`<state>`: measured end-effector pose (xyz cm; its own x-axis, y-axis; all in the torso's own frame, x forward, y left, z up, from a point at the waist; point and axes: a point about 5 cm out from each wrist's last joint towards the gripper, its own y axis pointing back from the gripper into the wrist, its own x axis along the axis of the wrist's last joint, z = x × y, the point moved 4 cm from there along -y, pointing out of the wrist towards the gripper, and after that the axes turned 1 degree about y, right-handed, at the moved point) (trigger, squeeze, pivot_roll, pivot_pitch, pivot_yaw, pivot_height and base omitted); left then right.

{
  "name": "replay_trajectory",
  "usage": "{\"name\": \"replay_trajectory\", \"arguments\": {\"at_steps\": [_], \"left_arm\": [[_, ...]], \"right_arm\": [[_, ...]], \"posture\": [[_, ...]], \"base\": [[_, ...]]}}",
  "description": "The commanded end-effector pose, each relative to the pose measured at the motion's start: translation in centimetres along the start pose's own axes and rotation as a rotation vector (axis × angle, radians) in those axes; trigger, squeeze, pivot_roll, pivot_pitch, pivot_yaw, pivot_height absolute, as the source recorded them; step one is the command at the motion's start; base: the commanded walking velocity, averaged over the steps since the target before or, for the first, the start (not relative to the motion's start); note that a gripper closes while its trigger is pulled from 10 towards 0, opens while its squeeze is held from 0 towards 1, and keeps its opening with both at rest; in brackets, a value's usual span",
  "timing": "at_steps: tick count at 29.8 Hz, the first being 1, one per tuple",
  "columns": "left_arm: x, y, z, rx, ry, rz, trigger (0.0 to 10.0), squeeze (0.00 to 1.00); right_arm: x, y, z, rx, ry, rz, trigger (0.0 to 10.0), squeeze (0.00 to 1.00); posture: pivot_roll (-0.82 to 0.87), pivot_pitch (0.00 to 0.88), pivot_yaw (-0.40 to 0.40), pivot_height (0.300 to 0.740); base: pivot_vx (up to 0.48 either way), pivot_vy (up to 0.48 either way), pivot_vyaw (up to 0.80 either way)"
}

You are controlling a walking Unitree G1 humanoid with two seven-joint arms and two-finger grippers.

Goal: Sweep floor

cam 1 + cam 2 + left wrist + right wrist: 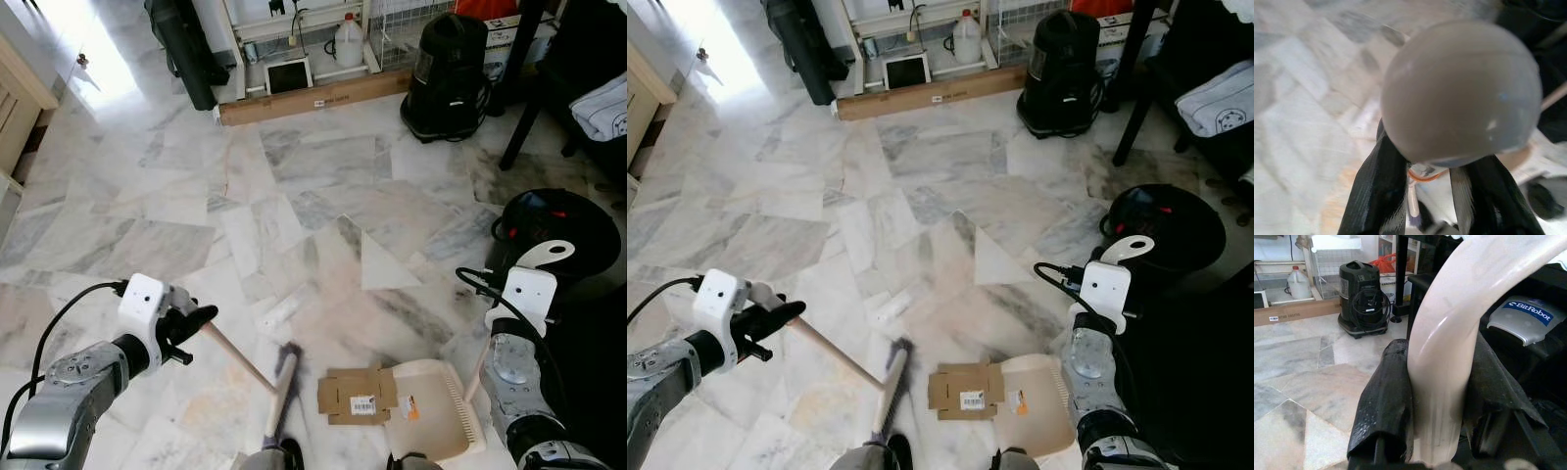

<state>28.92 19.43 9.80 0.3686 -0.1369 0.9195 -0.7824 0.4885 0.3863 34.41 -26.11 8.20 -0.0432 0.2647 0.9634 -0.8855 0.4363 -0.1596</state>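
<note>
Cardboard scrap (358,395) lies flat on the marble floor (196,196) at the robot's feet, its edge overlapping the cream dustpan (431,411). Just beside it stands the broom (282,384) head. Farther off sit a black vacuum (446,78), a long box (313,96) and a black bin (563,230). Left end effector (191,323) clamps the broom's wooden handle; right end effector (1435,401) grips the dustpan's handle.

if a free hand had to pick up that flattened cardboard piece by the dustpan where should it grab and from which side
Take the flattened cardboard by its open edge nearest the broom head, coming in low from the robot's left. It lies flat on the marble, so a top pinch has nothing to close on, and its other end overlaps the dustpan. Sliding one finger under that edge looks most workable.
</note>
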Motion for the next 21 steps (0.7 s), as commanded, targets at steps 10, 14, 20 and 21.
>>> {"name": "replay_trajectory", "arguments": {"at_steps": [10, 14, 20, 21], "left_arm": [[-2.3, -0.3, 1.2, -0.069, 0.119, -0.095, 10.0, 0.0], [-2.2, -1.0, 0.8, -0.018, 0.222, -0.031, 10.0, 0.0], [-1.0, -2.3, 1.1, -0.019, 0.422, 0.096, 10.0, 0.0], [-1.0, -2.3, 1.1, -0.019, 0.422, 0.096, 10.0, 0.0]], "right_arm": [[-2.6, 1.5, 0.2, 0.016, 0.037, -0.099, 10.0, 0.0], [-2.7, 1.7, 0.4, 0.018, 0.041, -0.096, 10.0, 0.0], [-2.7, 1.7, 0.6, 0.023, 0.044, -0.093, 10.0, 0.0], [-2.7, 1.7, 0.6, 0.023, 0.044, -0.093, 10.0, 0.0]], "posture": [[0.12, 0.193, 0.15, 0.74], [0.11, 0.19, 0.146, 0.74], [0.1, 0.19, 0.142, 0.74], [0.1, 0.19, 0.142, 0.74]], "base": [[0.0, 0.0, 0.0], [0.0, 0.0, 0.0], [0.0, 0.0, 0.0], [0.0, 0.0, 0.0]]}}
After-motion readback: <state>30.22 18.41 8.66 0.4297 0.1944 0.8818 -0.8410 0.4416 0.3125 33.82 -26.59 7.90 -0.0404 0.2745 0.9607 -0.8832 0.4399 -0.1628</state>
